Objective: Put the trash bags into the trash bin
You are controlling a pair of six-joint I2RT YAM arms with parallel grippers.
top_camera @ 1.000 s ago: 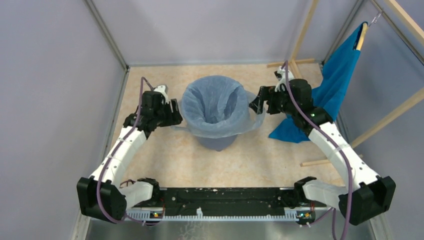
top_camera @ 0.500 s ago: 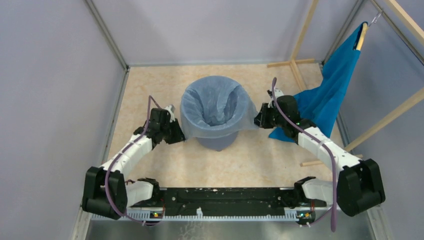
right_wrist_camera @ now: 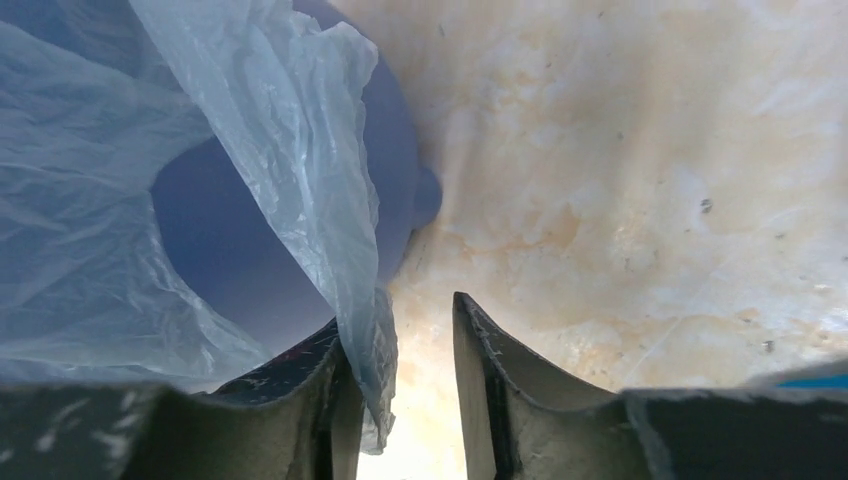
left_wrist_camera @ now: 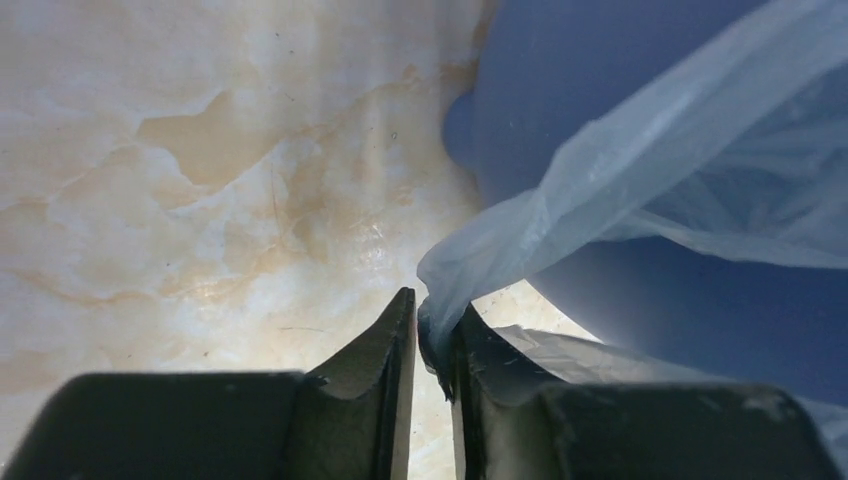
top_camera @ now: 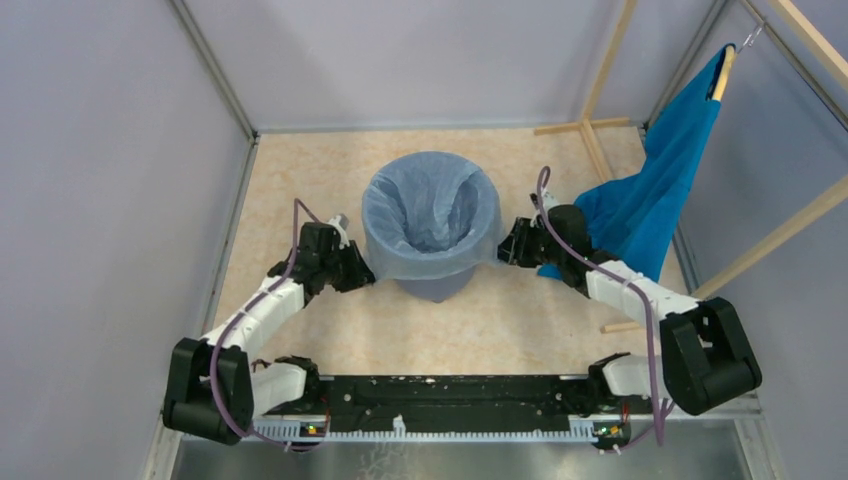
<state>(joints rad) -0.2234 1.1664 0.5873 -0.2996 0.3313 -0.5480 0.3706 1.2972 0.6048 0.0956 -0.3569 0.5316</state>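
Observation:
The trash bin (top_camera: 432, 285) is a round blue bucket standing mid-floor. The pale-blue translucent trash bag (top_camera: 430, 215) lines it, its edge folded down over the rim. My left gripper (top_camera: 362, 268) sits low against the bin's left side. In the left wrist view the jaws (left_wrist_camera: 435, 302) stand slightly apart, a twisted corner of the bag (left_wrist_camera: 600, 170) hanging against the right finger, with the bin wall (left_wrist_camera: 560, 80) behind. My right gripper (top_camera: 505, 250) is at the bin's right side. Its jaws (right_wrist_camera: 397, 312) are open, with the bag's film (right_wrist_camera: 290, 150) draped over the left finger.
A teal cloth (top_camera: 650, 190) hangs from a wooden hanger at the back right and trails onto the floor just behind the right gripper. Wooden frame rods (top_camera: 600, 110) stand nearby, one stick (top_camera: 630, 325) lying at the right. Grey walls enclose the marbled floor.
Both grippers moved down and nearer along the bin's sides, drawing the bag's edge down over the rim. Their jaws closed on the film, then parted again.

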